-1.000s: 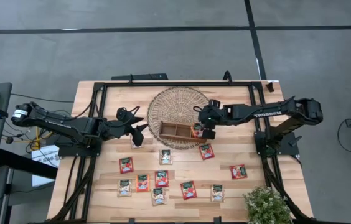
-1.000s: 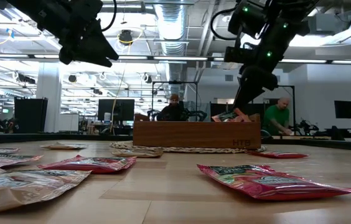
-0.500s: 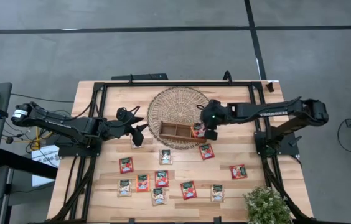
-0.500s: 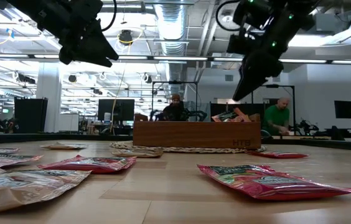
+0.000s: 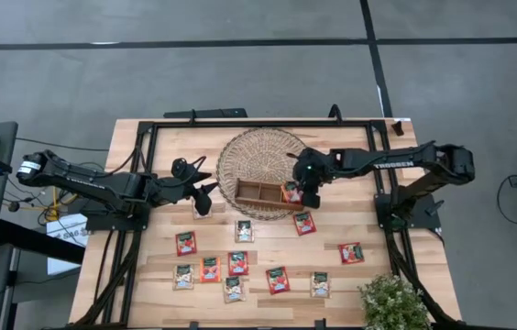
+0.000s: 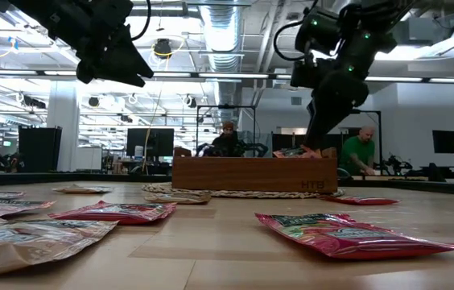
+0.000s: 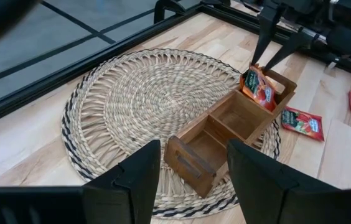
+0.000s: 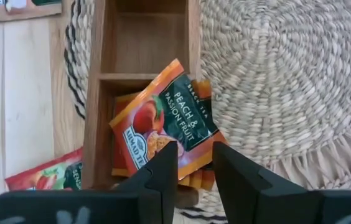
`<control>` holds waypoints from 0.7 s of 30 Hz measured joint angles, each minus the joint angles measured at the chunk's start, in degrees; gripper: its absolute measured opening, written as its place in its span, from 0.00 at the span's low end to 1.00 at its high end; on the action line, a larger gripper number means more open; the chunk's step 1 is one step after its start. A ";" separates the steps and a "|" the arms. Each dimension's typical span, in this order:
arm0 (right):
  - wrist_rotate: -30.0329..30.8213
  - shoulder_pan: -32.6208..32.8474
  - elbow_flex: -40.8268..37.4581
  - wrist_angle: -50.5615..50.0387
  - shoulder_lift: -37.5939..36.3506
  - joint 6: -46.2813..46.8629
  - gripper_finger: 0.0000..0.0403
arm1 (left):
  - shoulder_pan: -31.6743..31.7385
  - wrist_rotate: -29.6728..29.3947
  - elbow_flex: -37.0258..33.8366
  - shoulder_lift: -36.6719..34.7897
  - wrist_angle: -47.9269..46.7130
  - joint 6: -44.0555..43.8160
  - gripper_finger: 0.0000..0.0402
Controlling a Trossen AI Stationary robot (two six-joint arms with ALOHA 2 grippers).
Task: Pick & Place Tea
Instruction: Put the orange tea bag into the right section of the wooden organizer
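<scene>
A brown wooden tray [image 5: 251, 194] stands on a round woven mat [image 5: 254, 151]. In its right-hand compartment an orange-and-green tea sachet [image 8: 163, 130] [image 7: 257, 90] lies tilted on another sachet. My right gripper [image 8: 194, 168] [image 7: 261, 64] hangs just over that sachet, pointing steeply down, fingers a little apart. My left gripper [image 5: 203, 186] [image 7: 191, 180] waits open above the table, left of the mat, with nothing between its fingers. Several more tea sachets [image 5: 237, 263] lie flat on the table nearer the front. My right gripper stands over the lower corner [image 8: 191, 158] of the tilted sachet, from above. Whether its fingertips touch the sachet, I cannot tell. The sachet rests in the tray compartment, leaning on the one beneath it.
One red sachet [image 5: 305, 223] lies just in front of the tray's right end, another [image 5: 351, 253] farther right. A small plant [image 5: 391, 302] stands at the front right corner. Black frame rails [image 5: 258, 124] run along the table's far side and both sides.
My right gripper tipped up and away from the tray, then swung back down over its right compartment, fingers equally far apart throughout. The sachet sticking up above the tray wall now sits a little lower.
</scene>
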 joint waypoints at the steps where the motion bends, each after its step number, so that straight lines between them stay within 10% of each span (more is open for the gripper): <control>1: -0.24 0.00 -0.02 -0.17 -0.41 -0.01 0.23 | -0.01 0.00 0.00 0.00 0.00 0.00 0.44; 21: -6.07 -4.04 0.00 -0.90 -1.90 -1.57 0.23 | 0.01 -0.02 0.00 0.00 -0.37 0.39 0.44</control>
